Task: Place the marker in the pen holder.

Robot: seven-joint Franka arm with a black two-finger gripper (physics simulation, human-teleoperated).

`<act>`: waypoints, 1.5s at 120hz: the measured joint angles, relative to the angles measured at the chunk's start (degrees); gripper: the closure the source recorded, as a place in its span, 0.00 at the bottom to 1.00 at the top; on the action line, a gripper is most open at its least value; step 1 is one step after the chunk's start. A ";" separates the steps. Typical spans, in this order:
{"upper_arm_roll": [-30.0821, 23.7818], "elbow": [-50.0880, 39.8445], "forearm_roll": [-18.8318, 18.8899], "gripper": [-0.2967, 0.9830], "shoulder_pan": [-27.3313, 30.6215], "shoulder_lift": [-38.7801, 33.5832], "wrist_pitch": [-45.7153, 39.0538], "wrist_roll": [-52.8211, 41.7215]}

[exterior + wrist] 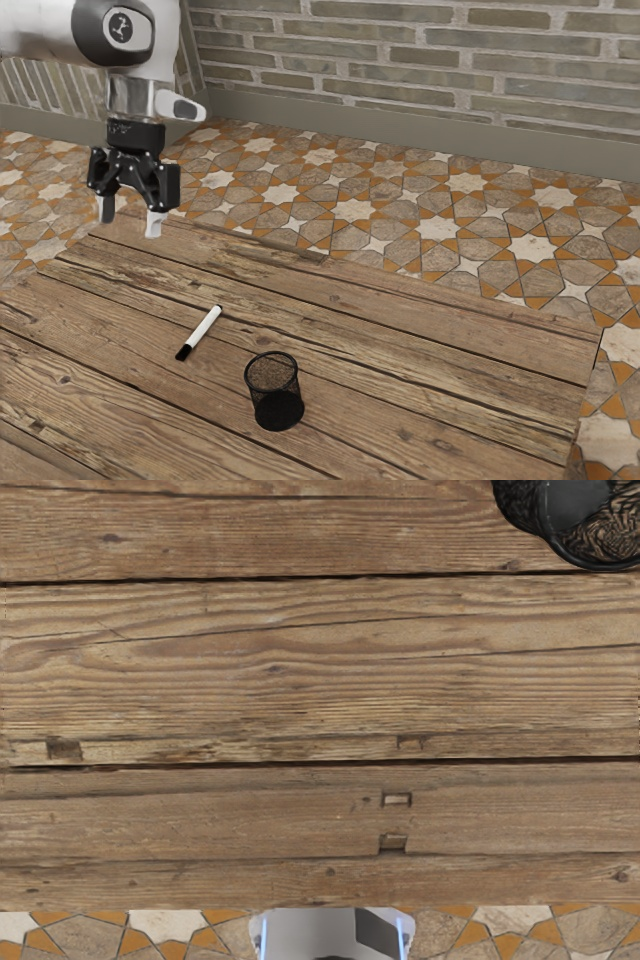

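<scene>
A white marker with a black end (202,328) lies flat on the wooden table, its black end towards the exterior view's lower left. The pen holder, a black mesh cup (288,411), stands upright a short way off towards the exterior view's right. High above the table's far-left part hangs my gripper (129,217), its two pale fingertips wide apart with nothing between them. It is well clear of both marker and cup. In the wrist view the pen holder (600,564) is partly cut off at a corner.
The wooden table (450,345) has an edge bordering a patterned tile floor (465,183), with a brick wall behind. In the wrist view, a grey-white piece (310,935) lies beyond the table's planks, over the tiles; I cannot tell what it is.
</scene>
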State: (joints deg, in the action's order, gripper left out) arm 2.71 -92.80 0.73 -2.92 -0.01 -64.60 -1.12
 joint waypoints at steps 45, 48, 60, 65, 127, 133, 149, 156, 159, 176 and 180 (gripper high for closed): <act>2.37 -0.25 0.47 0.23 -3.84 2.93 -25.70 -0.93; 3.33 -1.49 0.47 0.23 -4.58 2.88 -26.57 -0.91; 5.86 -7.68 0.59 0.23 -4.47 3.56 -31.31 -0.76; 6.45 -8.52 0.70 0.23 -3.35 5.42 -33.19 -0.72; 9.04 -21.11 1.05 0.23 -2.34 16.46 -58.24 -5.96; 9.08 -21.96 1.15 0.23 -2.35 16.44 -59.81 -6.66; 9.08 -23.00 1.09 0.23 -2.34 17.07 -62.71 -8.21; 9.07 -22.89 1.02 0.23 -2.26 17.85 -63.98 -8.79; 9.09 -22.73 0.80 0.23 -2.23 18.56 -64.47 -9.02; 9.91 -21.85 -1.61 0.23 -2.26 22.26 -66.40 -9.77; 9.97 -21.76 -1.99 0.23 -2.26 22.46 -66.67 -9.81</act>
State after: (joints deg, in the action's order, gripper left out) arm 12.68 -114.56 -1.26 -5.18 22.45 -131.27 -10.92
